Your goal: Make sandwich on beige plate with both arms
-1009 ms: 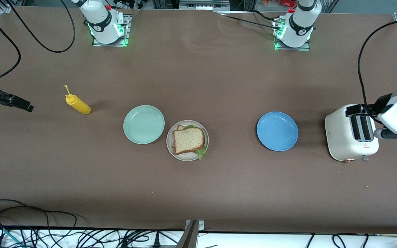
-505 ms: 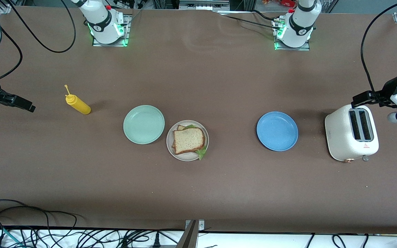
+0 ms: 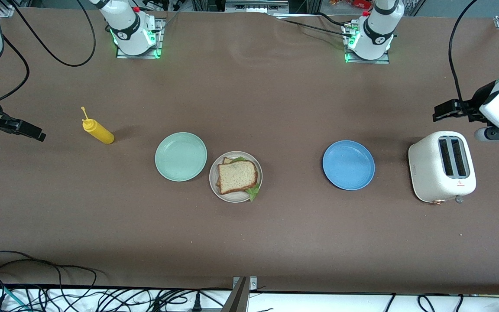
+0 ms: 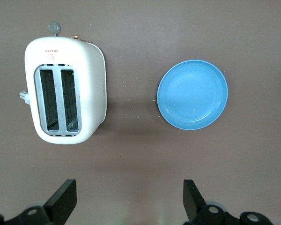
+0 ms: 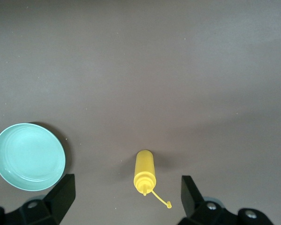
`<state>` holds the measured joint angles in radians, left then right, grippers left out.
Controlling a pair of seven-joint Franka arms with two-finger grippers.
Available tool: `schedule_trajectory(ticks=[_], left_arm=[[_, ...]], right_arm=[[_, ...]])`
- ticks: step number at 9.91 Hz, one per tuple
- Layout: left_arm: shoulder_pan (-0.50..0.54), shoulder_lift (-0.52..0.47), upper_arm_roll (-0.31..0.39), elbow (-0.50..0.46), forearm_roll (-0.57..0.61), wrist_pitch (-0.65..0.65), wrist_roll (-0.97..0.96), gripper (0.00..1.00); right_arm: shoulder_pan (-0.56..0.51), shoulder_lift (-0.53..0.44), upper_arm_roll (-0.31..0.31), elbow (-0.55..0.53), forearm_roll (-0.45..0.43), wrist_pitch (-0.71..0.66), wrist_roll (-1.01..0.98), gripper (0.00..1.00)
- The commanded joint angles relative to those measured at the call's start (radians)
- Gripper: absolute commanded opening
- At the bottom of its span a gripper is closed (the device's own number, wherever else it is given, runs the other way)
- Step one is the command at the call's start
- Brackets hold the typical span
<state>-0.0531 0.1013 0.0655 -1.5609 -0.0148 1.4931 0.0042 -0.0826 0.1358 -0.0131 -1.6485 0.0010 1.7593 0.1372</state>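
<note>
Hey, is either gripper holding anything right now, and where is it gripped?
Nothing is held: the left gripper and the right gripper are both open and empty.

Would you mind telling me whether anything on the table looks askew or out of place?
Only slightly: on the beige plate, the sandwich is stacked unevenly, its lettuce sticking out at the edge nearer the front camera. Nothing looks spilled.
</note>
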Motion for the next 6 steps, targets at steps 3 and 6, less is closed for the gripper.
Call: schedule_trajectory(ticks=[3, 6], left_arm=[[0.01, -0.002, -0.021, 0.041, 0.049, -0.033, 0.043, 1.0], [0.01, 0.008, -0.016, 0.045, 0.041, -0.036, 0.111, 1.0]], right_arm=[[0.009, -0.007, 0.001, -0.004, 0.001, 0.005, 0.013, 1.0], [0.017, -0.001, 0.001, -0.002, 0.001, 0.006, 0.015, 1.0]])
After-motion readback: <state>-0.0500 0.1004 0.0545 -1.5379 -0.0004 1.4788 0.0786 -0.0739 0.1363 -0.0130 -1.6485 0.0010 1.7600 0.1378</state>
